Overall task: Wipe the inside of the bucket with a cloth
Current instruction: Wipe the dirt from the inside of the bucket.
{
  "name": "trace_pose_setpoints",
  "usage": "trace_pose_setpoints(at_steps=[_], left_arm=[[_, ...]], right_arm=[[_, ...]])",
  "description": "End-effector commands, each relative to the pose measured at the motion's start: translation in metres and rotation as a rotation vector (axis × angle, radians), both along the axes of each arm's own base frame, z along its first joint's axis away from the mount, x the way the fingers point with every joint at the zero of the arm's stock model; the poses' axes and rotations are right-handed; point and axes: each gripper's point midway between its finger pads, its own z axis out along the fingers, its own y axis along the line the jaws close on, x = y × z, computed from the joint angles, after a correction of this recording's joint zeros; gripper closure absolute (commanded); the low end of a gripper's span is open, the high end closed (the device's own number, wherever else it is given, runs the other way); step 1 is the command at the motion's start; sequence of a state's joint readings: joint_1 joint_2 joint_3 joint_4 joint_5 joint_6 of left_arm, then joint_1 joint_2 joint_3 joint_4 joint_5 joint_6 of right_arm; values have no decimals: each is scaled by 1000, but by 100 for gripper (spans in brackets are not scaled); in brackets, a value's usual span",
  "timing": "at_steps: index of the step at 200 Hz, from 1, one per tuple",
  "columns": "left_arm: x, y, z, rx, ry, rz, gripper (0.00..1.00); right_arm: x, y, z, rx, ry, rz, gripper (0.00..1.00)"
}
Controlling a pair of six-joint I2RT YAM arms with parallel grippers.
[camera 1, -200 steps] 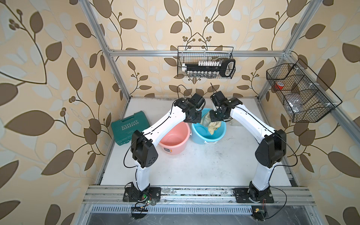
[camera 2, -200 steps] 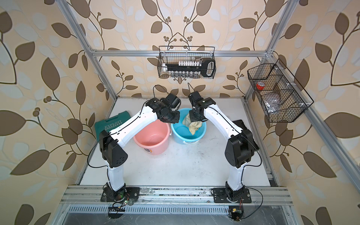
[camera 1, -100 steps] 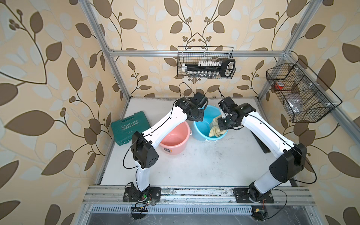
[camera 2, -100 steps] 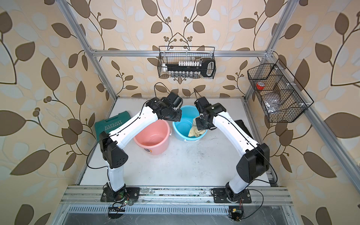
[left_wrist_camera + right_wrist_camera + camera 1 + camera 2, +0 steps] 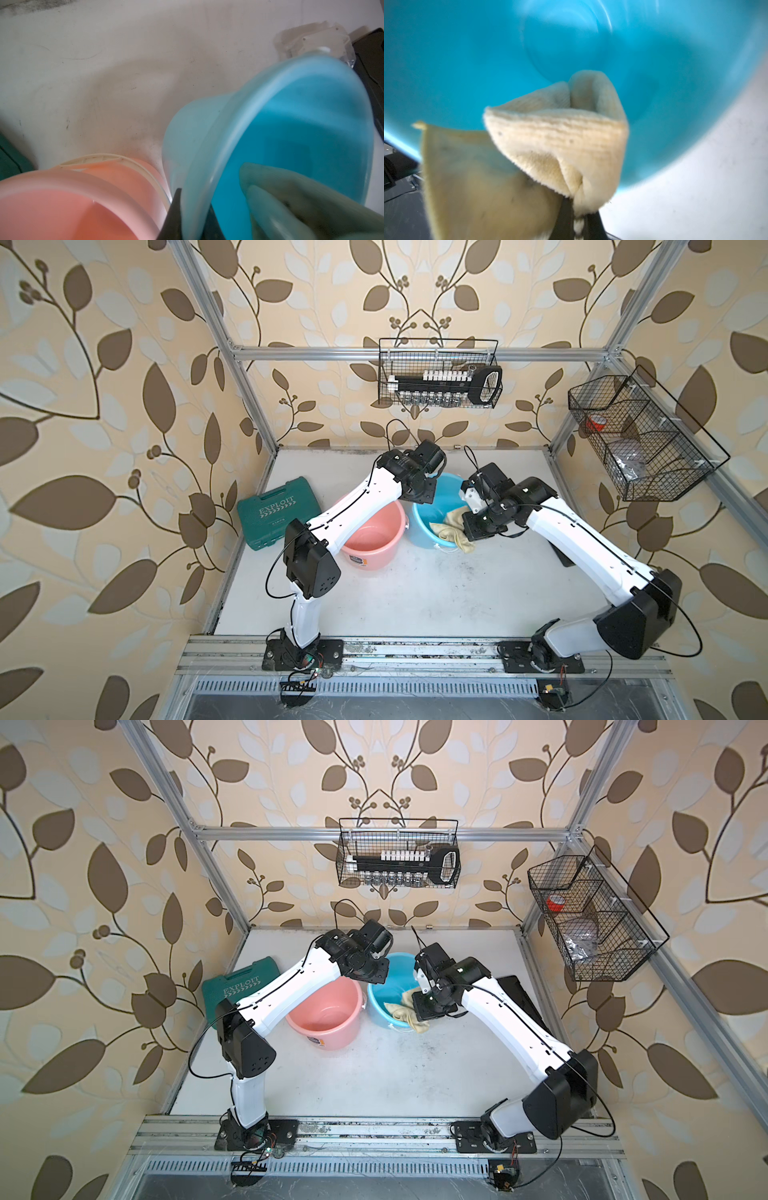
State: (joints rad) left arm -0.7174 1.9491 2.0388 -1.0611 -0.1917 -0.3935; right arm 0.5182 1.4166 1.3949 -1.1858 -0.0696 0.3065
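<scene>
A leaf-papered booth is enclosing a white counter [image 5: 415,593]. The left hand [image 5: 193,207] is clamping the rim of the blue bucket [image 5: 428,522]. The right hand [image 5: 578,216] is pinching the cloth [image 5: 556,141], which is lying half inside the bucket and trailing over its rim. Pressing the cloth flat against the wall while bracing the bucket looks wisest.

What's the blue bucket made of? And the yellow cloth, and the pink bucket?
The blue bucket looks like smooth, slightly glossy plastic: light streaks shine on its wall. The cloth looks like soft terry fabric, with fuzzy ribbed loops and folds. The pink bucket seems plastic too, smooth with a moulded rim.
</scene>
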Motion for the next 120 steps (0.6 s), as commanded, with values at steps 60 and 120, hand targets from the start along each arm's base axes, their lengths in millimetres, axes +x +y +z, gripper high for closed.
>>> trace_pose_setpoints(at_steps=[60,120], left_arm=[[36,10,60,-87,-222,79,100],[22,-1,38,-134,-164,0,100]], right_arm=[[-41,-129,-12,-441,-9,-282,100],[8,-53,90,92,-382,-175,100]])
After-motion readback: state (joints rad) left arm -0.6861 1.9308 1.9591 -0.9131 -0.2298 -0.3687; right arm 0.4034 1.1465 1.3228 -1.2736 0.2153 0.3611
